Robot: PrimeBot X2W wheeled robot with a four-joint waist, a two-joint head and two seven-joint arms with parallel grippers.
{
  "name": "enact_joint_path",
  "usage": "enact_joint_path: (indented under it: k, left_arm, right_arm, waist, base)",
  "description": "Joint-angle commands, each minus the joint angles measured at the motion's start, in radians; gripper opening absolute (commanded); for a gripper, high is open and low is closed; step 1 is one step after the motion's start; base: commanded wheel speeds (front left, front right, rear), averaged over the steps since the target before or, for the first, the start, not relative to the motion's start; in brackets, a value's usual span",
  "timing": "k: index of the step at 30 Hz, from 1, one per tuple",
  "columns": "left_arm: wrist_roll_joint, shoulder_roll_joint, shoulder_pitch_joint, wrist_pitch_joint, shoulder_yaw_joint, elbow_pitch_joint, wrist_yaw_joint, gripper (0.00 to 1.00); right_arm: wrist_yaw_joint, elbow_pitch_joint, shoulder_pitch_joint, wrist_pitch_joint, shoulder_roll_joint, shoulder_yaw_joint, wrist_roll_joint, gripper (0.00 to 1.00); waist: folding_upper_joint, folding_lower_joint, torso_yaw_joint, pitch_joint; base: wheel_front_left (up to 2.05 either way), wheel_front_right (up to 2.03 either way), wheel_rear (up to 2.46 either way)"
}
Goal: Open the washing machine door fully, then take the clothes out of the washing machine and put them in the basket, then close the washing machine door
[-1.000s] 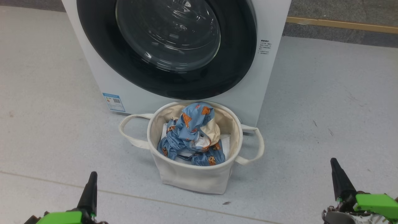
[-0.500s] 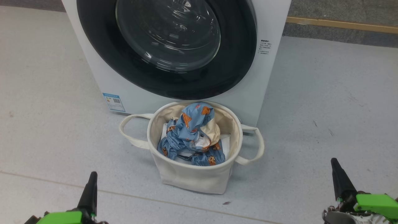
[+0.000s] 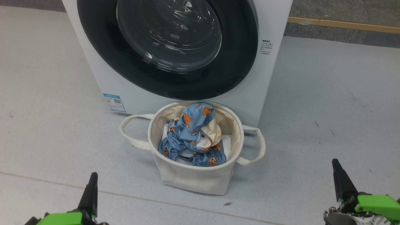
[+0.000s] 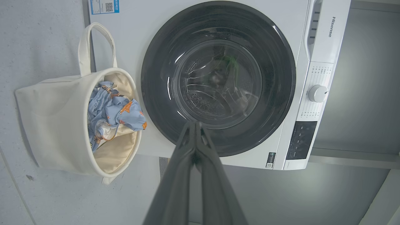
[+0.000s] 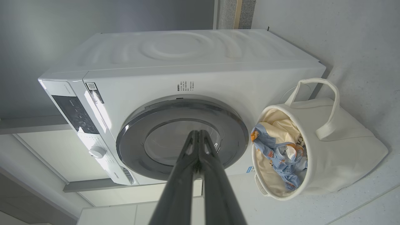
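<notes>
The washing machine door [image 3: 167, 40] sits flush against the front of the washing machine [image 3: 272, 78], apparently closed, and the drum seen through the glass in the left wrist view looks empty. The clothes [image 3: 190, 134] lie heaped in the basket [image 3: 193, 181], which stands on the floor [image 3: 312, 109] just in front of the washing machine, below the door and touching or nearly touching its front panel. By that layout the task looks finished.

The left gripper [image 3: 92, 176] and the right gripper [image 3: 336, 162] hang well out from the washing machine, farther from it than the basket, one to each side. On both, the jaws are pressed together with nothing between them, as each wrist view shows along the two dark fingers.

The clothes are soft, light and limp. They would drape and stretch out when lifted, so a pinch on the raised fold at the top of the heap would suit best. A loose end could catch on the basket rim.

The basket is soft canvas and likely to tip or slide if nudged. The door is rigid, with a glossy rim that probably offers little friction, and the glass wants gentle contact. Its handle recess cannot be made out.
</notes>
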Motion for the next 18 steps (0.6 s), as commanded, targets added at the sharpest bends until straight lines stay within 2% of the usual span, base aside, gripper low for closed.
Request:
enact_joint_path:
  k: [1,18]
  left_arm:
    - [0.009,0.006,-0.046,0.007,0.034,-0.026,-0.007,0.00]
    - [0.010,0.006,-0.046,0.008,0.035,-0.026,-0.007,0.00]
  right_arm:
    - [0.000,-0.030,-0.050,0.005,-0.006,0.017,-0.007,0.00]
    - [0.000,-0.030,-0.050,0.006,-0.005,0.016,-0.008,0.00]
  waist:
    - [0.0000,0.0000,0.000,0.000]
    - [0.0000,0.0000,0.000,0.000]
  base:
    - [0.00,0.00,0.00]
    - [0.00,0.00,0.00]
